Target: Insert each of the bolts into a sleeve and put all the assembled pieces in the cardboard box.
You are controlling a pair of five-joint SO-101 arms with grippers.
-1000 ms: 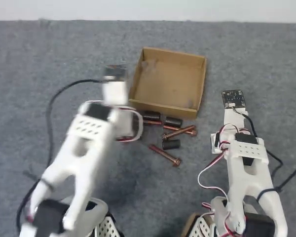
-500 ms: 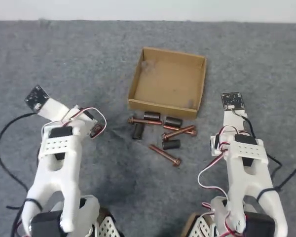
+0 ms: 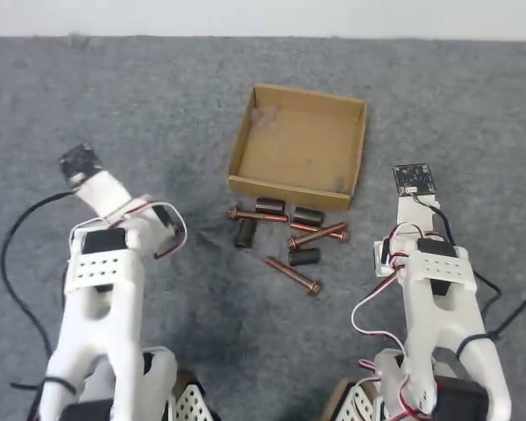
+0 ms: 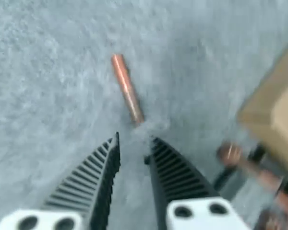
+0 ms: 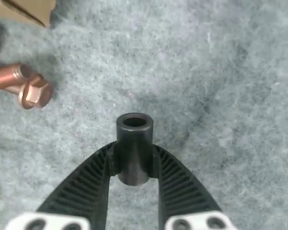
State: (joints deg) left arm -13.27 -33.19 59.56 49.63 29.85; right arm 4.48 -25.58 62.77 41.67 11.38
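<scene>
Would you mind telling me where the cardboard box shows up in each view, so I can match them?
High view: the cardboard box sits mid-table, just beyond the copper bolts.
Left wrist view: its blurred tan wall at the picture's edge, beside a bolt's head.
Right wrist view: one corner at the picture's edge, beyond a bolt's hex head.
Shared landmark: the copper bolts lying by the box's front wall.

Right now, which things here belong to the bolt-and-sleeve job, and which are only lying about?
Job: cardboard box, four bolts beside it, four loose sleeves, sleeve held in right gripper, bolt lying by left gripper.
Lying about: black cable, grey carpet.
</scene>
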